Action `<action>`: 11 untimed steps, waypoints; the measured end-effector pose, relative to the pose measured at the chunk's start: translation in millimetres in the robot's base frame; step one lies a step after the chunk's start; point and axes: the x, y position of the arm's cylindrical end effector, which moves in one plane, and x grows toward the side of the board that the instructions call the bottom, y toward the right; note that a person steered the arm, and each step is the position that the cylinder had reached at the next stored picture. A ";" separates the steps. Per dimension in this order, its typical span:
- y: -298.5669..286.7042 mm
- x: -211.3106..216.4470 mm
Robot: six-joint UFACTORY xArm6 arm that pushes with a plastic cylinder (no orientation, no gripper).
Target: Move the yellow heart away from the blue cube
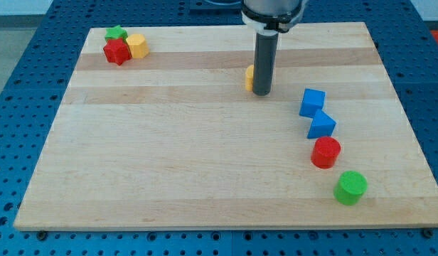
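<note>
Orientation of the yellow heart cannot be read: only a thin sliver of it shows at the 9 o'clock side of the dark rod, so neither its pointed end nor its long axis can be made out. It sits above the table's centre, toward 12 o'clock, touching or just beside the rod. The arm carries no jaws, only the rod, and the rod's tip rests on the wood directly at the heart's 3 o'clock side, between the heart and the blue cube.

The table is a pale wooden board with lengthwise grain bands, lying on a blue perforated base that shows on all sides.

The visible strip of the heart is orange-yellow, with a shaded face.

From the heart, the blue cube lies near, toward 4 o'clock. Just below the cube, touching or nearly so, is a second blue block with an angular, wedge-like shape. A red cylinder follows it, then a green cylinder, the four forming a line running toward 5 o'clock. Far off at 10 o'clock, in the table's corner, a green block, a red star-like block and a yellow block cluster together, touching.
</note>
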 end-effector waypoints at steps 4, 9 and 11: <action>-37.5 -93.7; -61.0 -78.0; -61.0 -51.5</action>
